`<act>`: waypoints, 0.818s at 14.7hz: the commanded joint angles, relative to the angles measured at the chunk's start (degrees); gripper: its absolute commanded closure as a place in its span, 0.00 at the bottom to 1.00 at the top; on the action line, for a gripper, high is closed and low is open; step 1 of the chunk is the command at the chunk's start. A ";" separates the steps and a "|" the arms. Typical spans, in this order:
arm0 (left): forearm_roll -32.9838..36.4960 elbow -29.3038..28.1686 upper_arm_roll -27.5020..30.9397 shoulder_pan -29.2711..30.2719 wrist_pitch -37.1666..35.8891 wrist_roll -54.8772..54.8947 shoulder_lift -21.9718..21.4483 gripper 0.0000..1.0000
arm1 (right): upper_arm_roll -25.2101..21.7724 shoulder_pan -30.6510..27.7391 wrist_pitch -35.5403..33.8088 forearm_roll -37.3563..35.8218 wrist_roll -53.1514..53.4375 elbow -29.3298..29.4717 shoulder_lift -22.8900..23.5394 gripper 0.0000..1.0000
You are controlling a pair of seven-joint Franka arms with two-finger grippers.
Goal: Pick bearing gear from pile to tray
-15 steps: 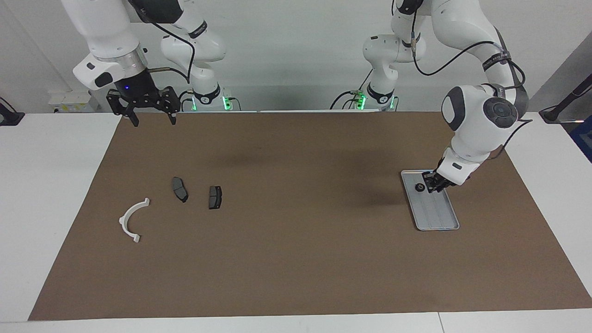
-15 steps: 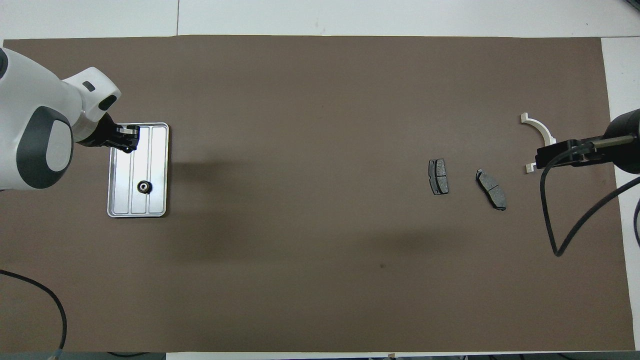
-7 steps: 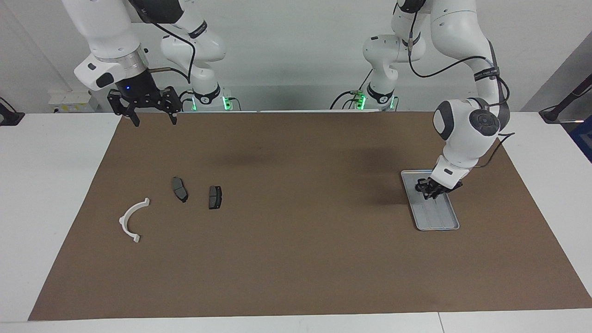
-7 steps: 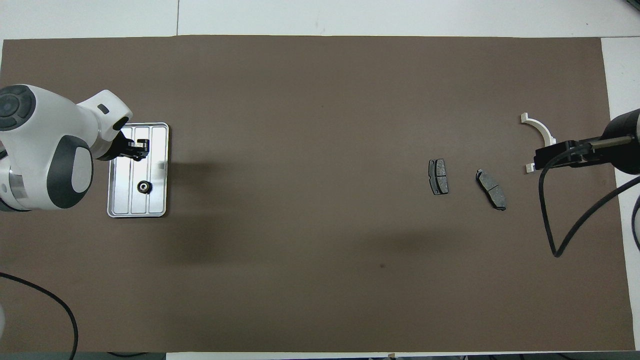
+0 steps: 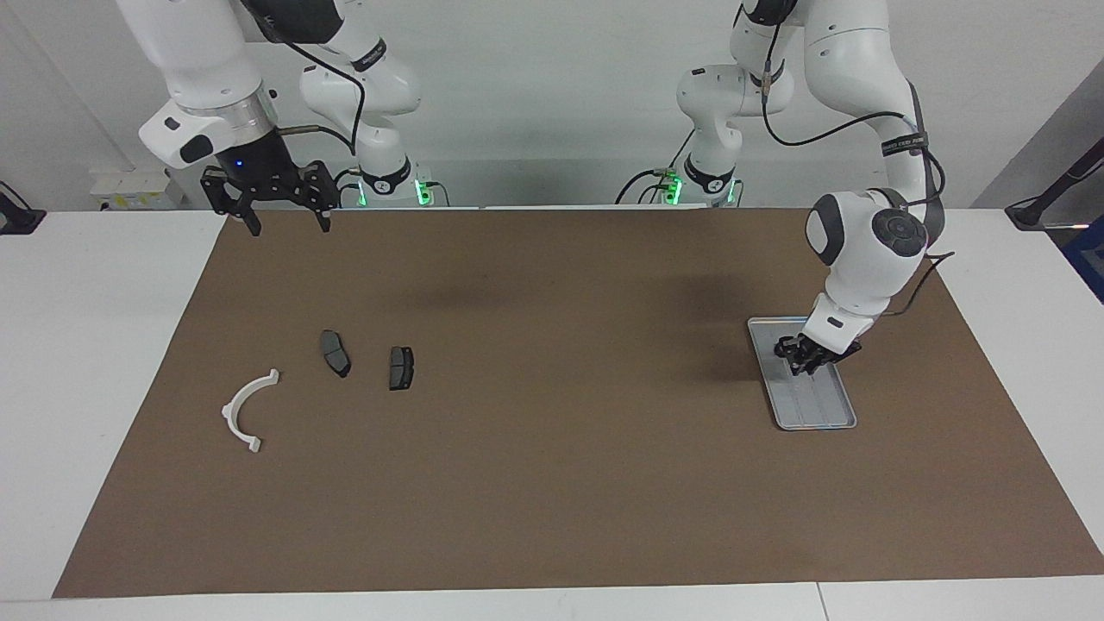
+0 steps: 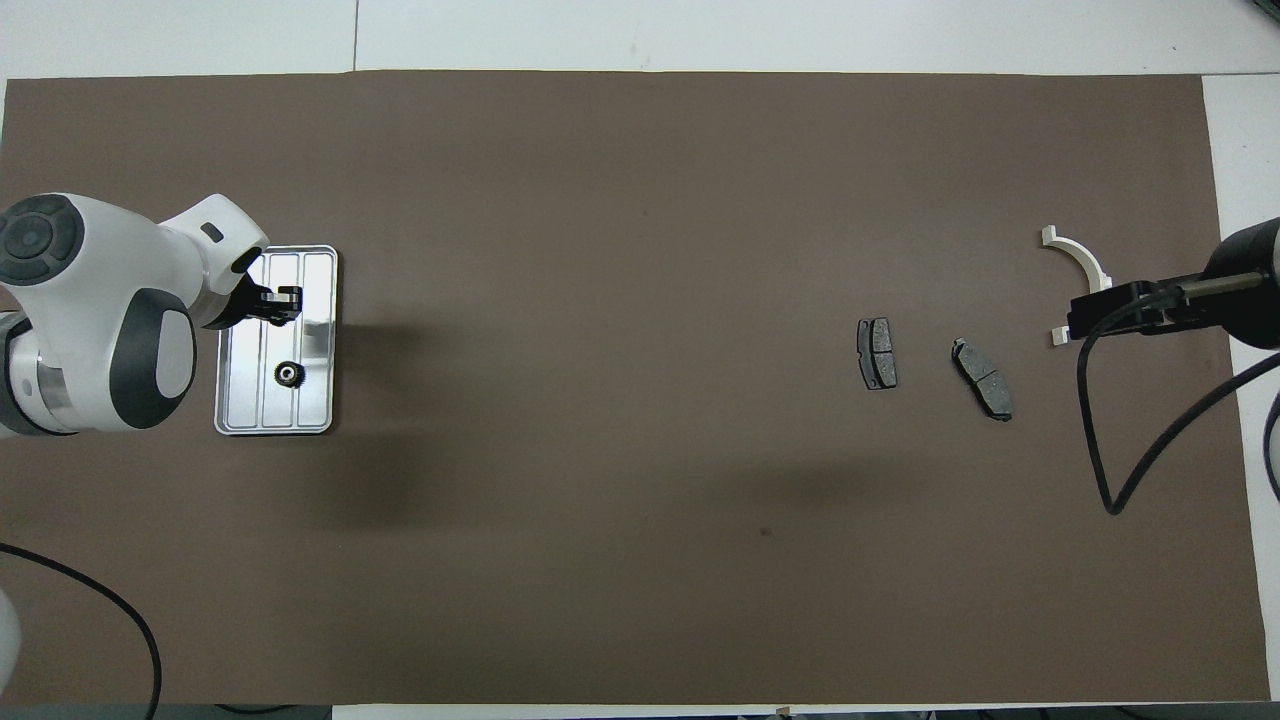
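Gear [image 6: 288, 374] is seen lying in the tray [image 6: 315, 415], toward the left arm's end of the bench. Left gripper [image 5: 800, 360], fingers partly closed on something, has been shifted over the tray's middle; placement is judged done. Right gripper [image 5: 283, 220], fingers spread, is kept waiting.

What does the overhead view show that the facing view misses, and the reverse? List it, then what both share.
Overhead only: the black gear lying on the tray, apart from the left gripper, which covers it in the facing view. Facing only: the whole white bracket. Both: tray, two brake pads, partly closed left gripper over the tray, open right gripper.
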 commanded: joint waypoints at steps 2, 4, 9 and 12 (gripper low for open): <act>-0.90 -2.17 -0.16 0.11 4.34 0.72 0.77 1.00 | 0.26 -1.07 0.78 1.20 -1.16 -0.42 -0.63 0.00; -0.90 -2.26 -0.16 0.11 4.79 0.80 1.04 1.00 | 0.26 -1.07 0.79 1.20 -1.07 -0.51 -0.63 0.00; -0.90 -2.61 -0.16 0.46 6.02 1.24 1.21 1.00 | 0.26 -0.90 0.96 1.20 -1.16 -0.60 -0.63 0.00; -0.81 -3.32 -0.07 0.38 7.51 1.24 1.83 1.00 | 0.34 -0.72 3.07 1.20 -1.16 -0.68 -0.54 0.00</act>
